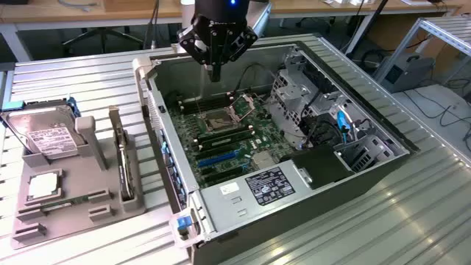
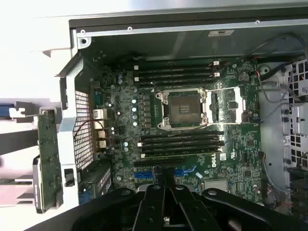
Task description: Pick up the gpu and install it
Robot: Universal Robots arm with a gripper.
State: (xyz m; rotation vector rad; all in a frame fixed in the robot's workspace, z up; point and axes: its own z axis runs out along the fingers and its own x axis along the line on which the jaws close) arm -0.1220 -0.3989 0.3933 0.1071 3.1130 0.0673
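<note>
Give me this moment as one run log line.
stage: before pick | gripper: shut, empty, above open computer case | gpu: upright in gray holder, untouched

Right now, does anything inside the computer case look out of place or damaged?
Nothing looks damaged or spilled. Only the CPU socket stands out: it appears empty, with its metal cover plate flipped open beside it.

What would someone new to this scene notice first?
The open computer case lies on its side in the middle, its circuit board bare. The black tool hangs shut and empty above its far end. On the exterior view's left, a grey tray holds the graphics card on edge near a hard drive.
</note>
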